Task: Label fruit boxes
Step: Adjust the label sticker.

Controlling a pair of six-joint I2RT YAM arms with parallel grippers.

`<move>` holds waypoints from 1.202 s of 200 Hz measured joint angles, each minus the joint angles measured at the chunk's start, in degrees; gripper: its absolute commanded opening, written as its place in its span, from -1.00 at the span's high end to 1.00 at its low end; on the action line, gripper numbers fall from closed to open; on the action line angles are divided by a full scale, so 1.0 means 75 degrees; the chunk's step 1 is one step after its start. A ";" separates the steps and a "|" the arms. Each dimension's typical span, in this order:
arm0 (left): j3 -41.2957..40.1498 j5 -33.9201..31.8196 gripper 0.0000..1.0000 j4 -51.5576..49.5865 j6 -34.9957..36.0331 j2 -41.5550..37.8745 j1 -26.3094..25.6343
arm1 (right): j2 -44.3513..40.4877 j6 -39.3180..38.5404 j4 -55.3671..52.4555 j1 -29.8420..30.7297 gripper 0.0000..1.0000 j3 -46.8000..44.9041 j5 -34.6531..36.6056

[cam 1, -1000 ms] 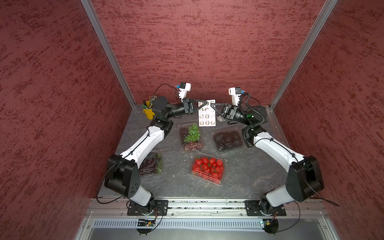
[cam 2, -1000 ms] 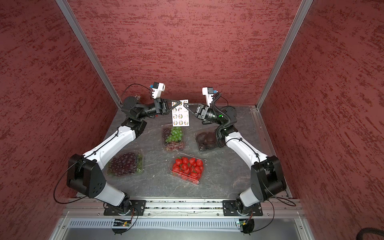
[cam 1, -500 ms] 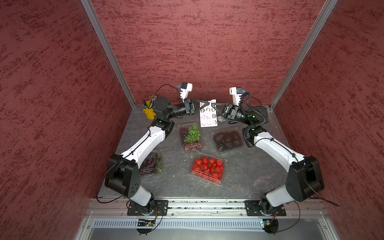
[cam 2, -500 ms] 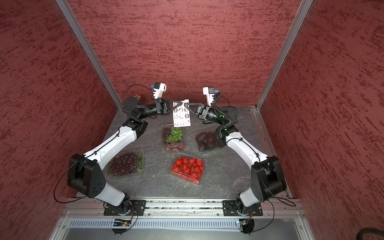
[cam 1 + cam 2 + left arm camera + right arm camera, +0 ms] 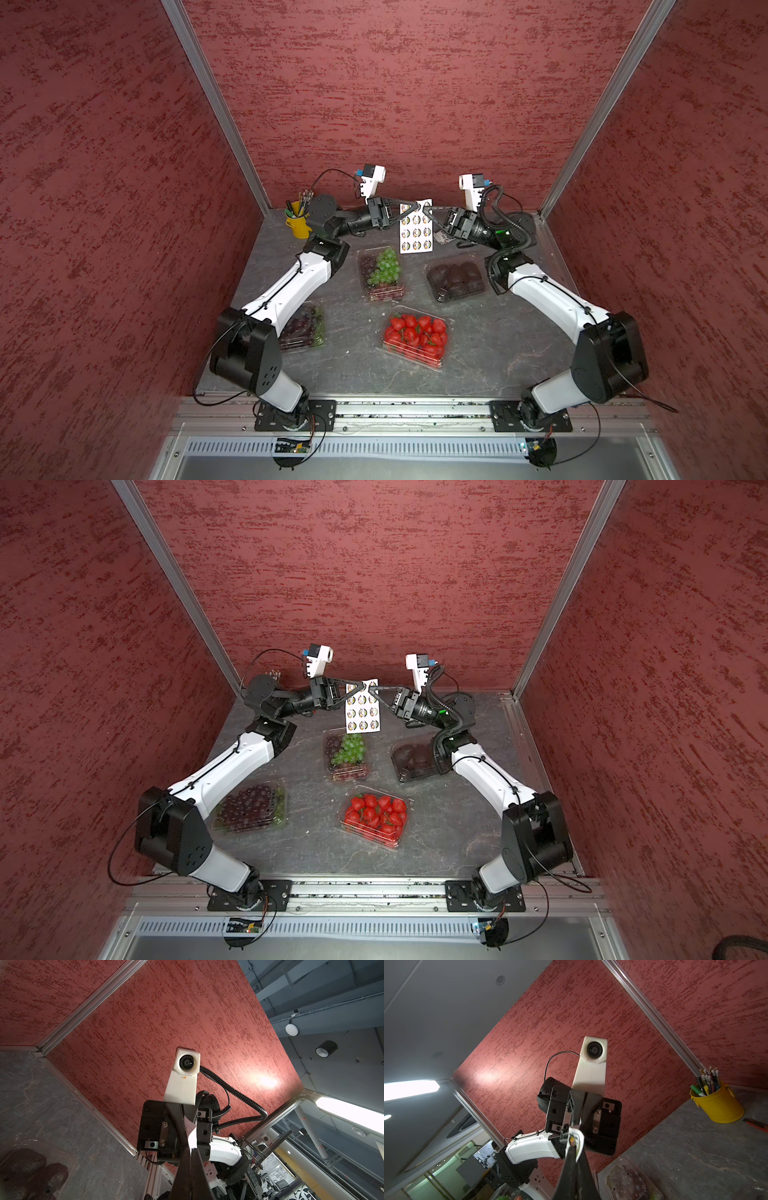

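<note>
A white sheet of round stickers (image 5: pixel 415 228) (image 5: pixel 363 712) hangs upright above the back of the table. My left gripper (image 5: pixel 414 204) (image 5: pixel 190 1153) is shut on its top edge. My right gripper (image 5: pixel 428 206) (image 5: pixel 574 1153) is shut on the upper corner beside it, where a curled printed bit (image 5: pixel 576 1138) shows; I cannot tell sticker from sheet. The fruit boxes lie below: green-and-purple grapes (image 5: pixel 381 272), dark round fruit (image 5: pixel 456 279), strawberries (image 5: pixel 415 336). The dark grapes box (image 5: pixel 249 808) is partly under my left arm.
A yellow cup of pens (image 5: pixel 297 224) (image 5: pixel 716 1103) stands in the back left corner, with a small orange-handled tool (image 5: pixel 756 1124) on the table near it. A small scrap (image 5: pixel 442 237) lies under my right gripper. Red walls enclose the table on three sides.
The sheet and both grippers have drifted very slightly to the right. Both grips look the same as before.
</note>
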 measured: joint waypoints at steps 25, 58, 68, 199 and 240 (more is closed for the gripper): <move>0.0012 0.0003 1.00 0.0061 -0.0058 0.0000 -0.0017 | -0.0003 -0.0009 0.0000 0.0000 1.00 0.0000 0.0000; 0.0035 0.0006 1.00 0.0277 -0.0207 0.0050 -0.0055 | -0.0003 -0.0023 -0.0035 0.0000 1.00 0.0000 0.0000; 0.0052 0.0017 1.00 0.0300 -0.0227 0.0064 -0.0070 | -0.0003 -0.0023 -0.0055 0.0000 1.00 0.0000 0.0000; 0.0055 0.0245 1.00 0.0361 -0.0254 0.0093 0.0064 | -0.0134 -0.0055 -0.0029 -0.0003 0.55 0.0000 -0.0114; 0.0044 0.0300 1.00 0.0358 -0.0254 0.0093 0.0143 | -0.0134 -0.0058 -0.0052 -0.0096 0.54 0.0000 -0.0160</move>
